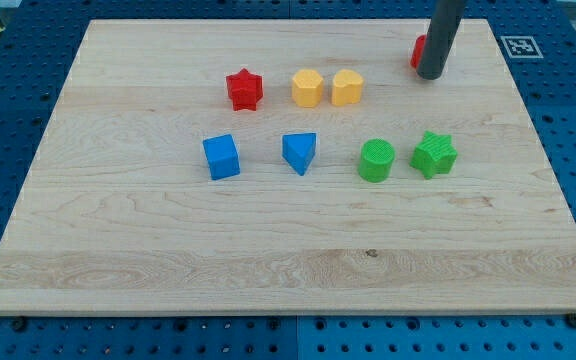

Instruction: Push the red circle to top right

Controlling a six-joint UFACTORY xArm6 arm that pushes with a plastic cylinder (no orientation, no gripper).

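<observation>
One block matters: red circle (419, 52), upper right of frame, mostly hidden behind my tip (430, 76), seemingly touching. No gripper fitted; nothing grasped. I'd nudge gently, avoiding overshooting the board (268, 260) edge.

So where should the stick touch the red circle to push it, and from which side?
There are no jaws here, only my tip, so it pushes rather than grips. The red circle is mostly hidden behind the rod, already near the board's top right, peeking out on the rod's left. Probably best to press its lower-left side, since that edge faces away from the corner.
</observation>
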